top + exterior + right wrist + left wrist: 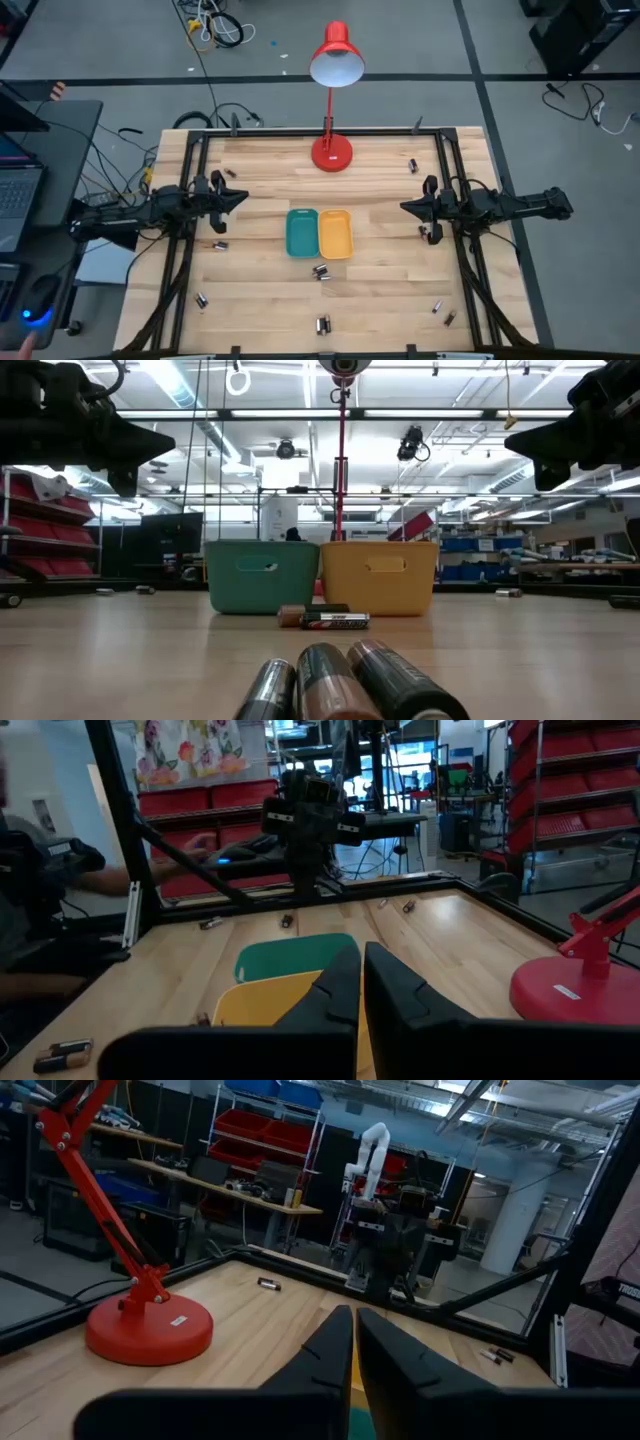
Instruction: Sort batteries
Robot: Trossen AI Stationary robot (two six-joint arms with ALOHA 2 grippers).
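Observation:
Batteries lie scattered on the wooden table: a pair point(320, 271) just in front of the trays, one group point(323, 324) at the near edge, which fills the low view's foreground point(330, 685), and singles point(201, 299) point(219, 245) point(412, 165) point(443, 313). A teal tray point(301, 233) and a yellow tray point(335, 234) stand side by side at the table's middle. My left gripper point(243, 197) hovers left of the trays, shut and with nothing in it point(355, 1325). My right gripper point(403, 207) hovers right of them, also shut on nothing point(362, 960). Both are well above the table point(170, 440) point(510, 442).
A red desk lamp stands with its base point(332, 152) at the far middle of the table, its shade over the far edge. Black frame rails point(190, 200) point(455, 200) run along the left and right sides. A person's hand rests on a desk left of the table point(200, 842).

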